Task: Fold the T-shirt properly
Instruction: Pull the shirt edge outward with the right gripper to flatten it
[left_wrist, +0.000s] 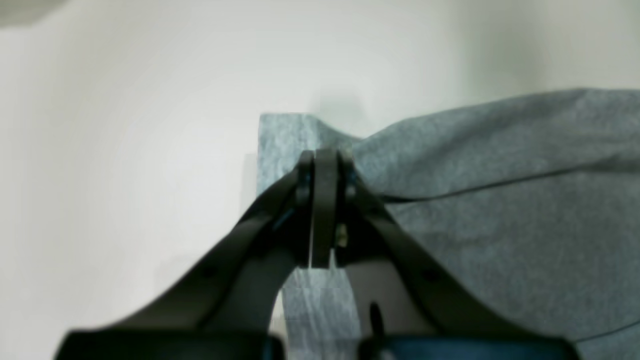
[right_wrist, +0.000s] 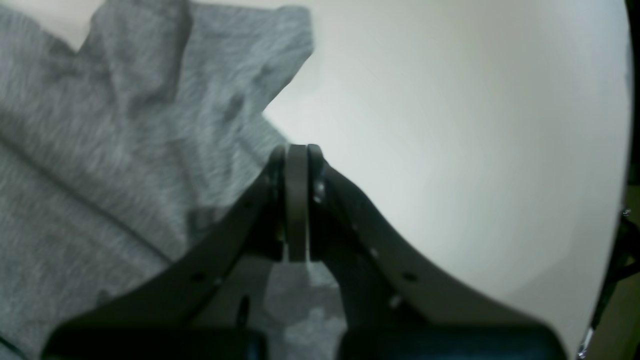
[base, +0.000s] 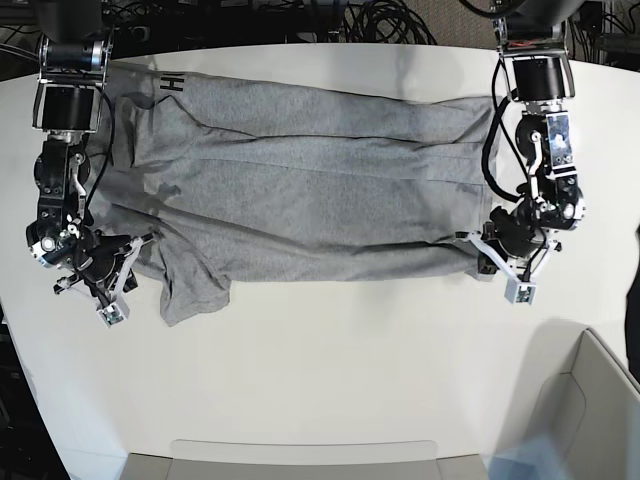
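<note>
The heather-grey T-shirt (base: 300, 190) lies spread sideways across the white table, with black lettering (base: 172, 85) showing at its far left corner. A sleeve is bunched at the lower left. My left gripper (base: 478, 250) is at the shirt's near right corner. In the left wrist view that gripper (left_wrist: 325, 155) is shut, hovering over the T-shirt (left_wrist: 500, 200), holding nothing. My right gripper (base: 140, 243) sits at the shirt's left edge by the bunched sleeve. In the right wrist view it (right_wrist: 297, 150) is shut, empty, above the edge of the T-shirt (right_wrist: 100, 150).
The white table (base: 330, 370) stretches in front of the shirt. A pale bin (base: 590, 400) stands at the near right corner, and a shallow tray edge (base: 300, 455) runs along the front. Cables (base: 380, 20) pile up behind the table.
</note>
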